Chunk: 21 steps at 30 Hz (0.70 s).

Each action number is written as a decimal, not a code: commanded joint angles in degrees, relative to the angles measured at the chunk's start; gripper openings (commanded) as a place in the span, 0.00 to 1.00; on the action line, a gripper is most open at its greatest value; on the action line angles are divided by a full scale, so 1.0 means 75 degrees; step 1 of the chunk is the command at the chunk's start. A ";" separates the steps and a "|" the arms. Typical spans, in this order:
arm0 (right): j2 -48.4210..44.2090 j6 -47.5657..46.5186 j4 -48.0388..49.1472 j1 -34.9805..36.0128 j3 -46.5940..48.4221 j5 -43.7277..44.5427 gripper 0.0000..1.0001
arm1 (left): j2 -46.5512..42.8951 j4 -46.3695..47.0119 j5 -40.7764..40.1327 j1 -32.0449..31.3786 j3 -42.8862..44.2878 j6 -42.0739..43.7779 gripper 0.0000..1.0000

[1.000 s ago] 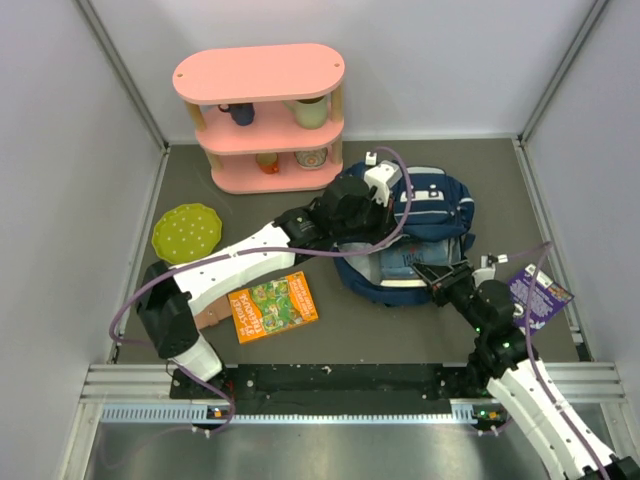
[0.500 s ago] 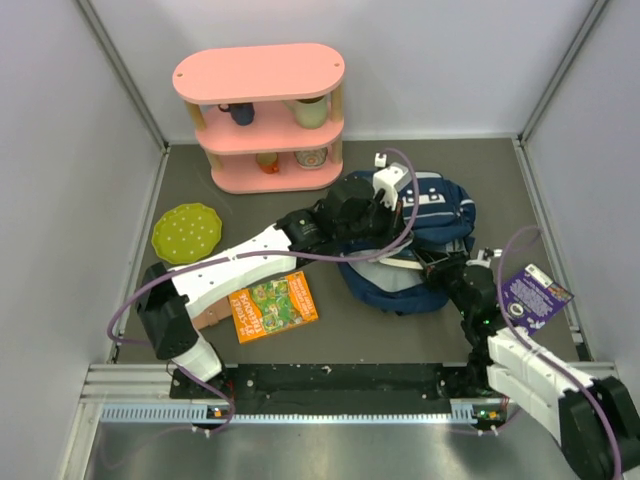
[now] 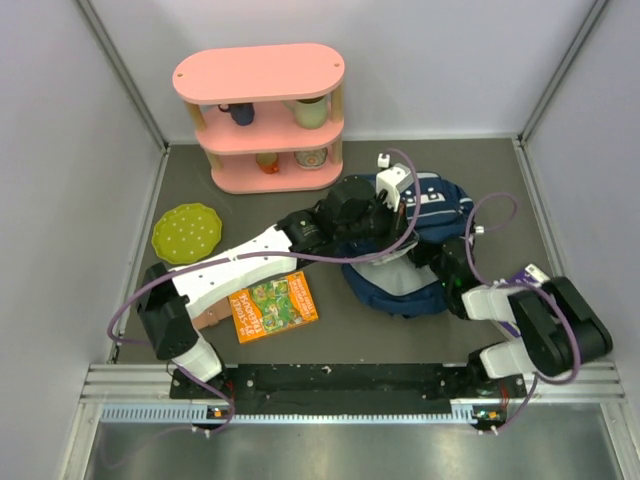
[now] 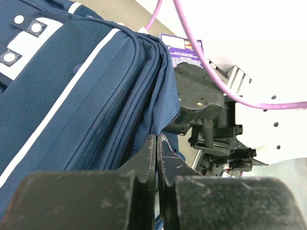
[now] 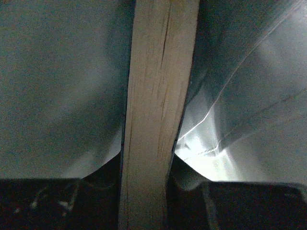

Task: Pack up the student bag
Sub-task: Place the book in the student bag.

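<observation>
The student bag (image 3: 440,205), navy with white stripes, lies right of centre on the dark table; it also fills the left wrist view (image 4: 72,96). My left gripper (image 3: 388,222) is at the bag's upper edge, jaws pressed together (image 4: 157,143) on a fold of its blue fabric. My right gripper (image 3: 435,262) is pushed into the bag's mouth and mostly hidden. In the right wrist view it (image 5: 153,191) is shut on a book (image 5: 156,96), seen by its cream page edges, with the bag's grey lining (image 5: 57,86) all around.
A pink shelf (image 3: 265,120) with cups stands at the back left. A green plate (image 3: 186,232) and an orange picture book (image 3: 274,306) lie left of the bag. A purple book (image 3: 527,278) lies under the right arm and shows in the left wrist view (image 4: 184,48).
My right gripper has pushed left into the bag, and the arm has folded low. The bag's pale inside still shows from above. My left gripper shifted slightly right.
</observation>
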 commanded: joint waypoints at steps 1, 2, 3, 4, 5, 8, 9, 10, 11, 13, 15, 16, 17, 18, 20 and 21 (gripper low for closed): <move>0.1030 -0.0136 0.2880 -0.0061 0.0546 -0.0300 0.20 | -0.0300 0.1256 0.0014 -0.0053 0.0073 -0.0187 0.00; 0.1147 -0.0124 0.2986 -0.0049 0.0523 -0.0313 0.25 | -0.0288 0.1210 -0.0091 -0.0053 0.0050 -0.0176 0.00; 0.1265 -0.0066 0.2929 -0.0060 0.0476 -0.0568 0.37 | -0.0288 0.1186 -0.0266 -0.0042 -0.0043 -0.0175 0.00; 0.1289 -0.0054 0.2847 -0.0061 0.0406 -0.0791 0.41 | -0.0299 0.1175 -0.0338 -0.0019 -0.0102 -0.0187 0.00; 0.1196 -0.0100 0.2730 -0.0037 0.0255 -0.0863 0.46 | -0.0311 0.1186 -0.0385 -0.0007 -0.0161 -0.0210 0.00; 0.0284 -0.0462 0.1502 -0.0049 0.0020 -0.0970 0.62 | -0.0381 0.1268 -0.0479 0.0122 -0.0430 -0.0339 0.00; -0.0009 -0.0777 0.0791 -0.0037 -0.0144 -0.0946 0.73 | -0.0405 0.1384 -0.0467 0.0169 -0.0593 -0.0386 0.00; -0.0371 -0.0896 0.0343 -0.0049 -0.0168 -0.0934 0.77 | -0.0451 0.1409 -0.0398 0.0250 -0.0676 -0.0433 0.00; -0.1001 -0.0979 -0.0288 -0.0037 -0.0134 -0.0899 0.78 | -0.0475 0.1386 -0.0374 0.0286 -0.0747 -0.0491 0.00; -0.1638 -0.1318 -0.1773 -0.0049 -0.0052 -0.0852 0.81 | -0.0510 0.1655 -0.0397 0.0356 -0.0864 -0.0515 0.00; -0.2307 -0.1506 -0.2541 -0.0037 0.0065 -0.0852 0.80 | -0.0499 0.1666 -0.0374 0.0392 -0.0900 -0.0539 0.00; -0.2436 -0.1530 -0.3008 -0.0049 0.0077 -0.0922 0.77 | -0.0499 0.1690 -0.0385 0.0415 -0.0911 -0.0539 0.00; -0.2681 -0.1530 -0.3140 -0.0049 0.0031 -0.0969 0.75 | -0.0499 0.1713 -0.0362 0.0427 -0.0923 -0.0539 0.00; -0.2753 -0.1530 -0.3316 -0.0037 0.0019 -0.1004 0.70 | -0.0499 0.1713 -0.0362 0.0439 -0.0935 -0.0539 0.00; -0.2801 -0.1472 -0.3400 -0.0037 -0.0109 -0.1133 0.55 | -0.0487 0.1737 -0.0327 0.0462 -0.0958 -0.0550 0.00; -0.2812 -0.1425 -0.3400 -0.0037 -0.0157 -0.1168 0.41 | -0.0499 0.1749 -0.0315 0.0474 -0.0970 -0.0562 0.00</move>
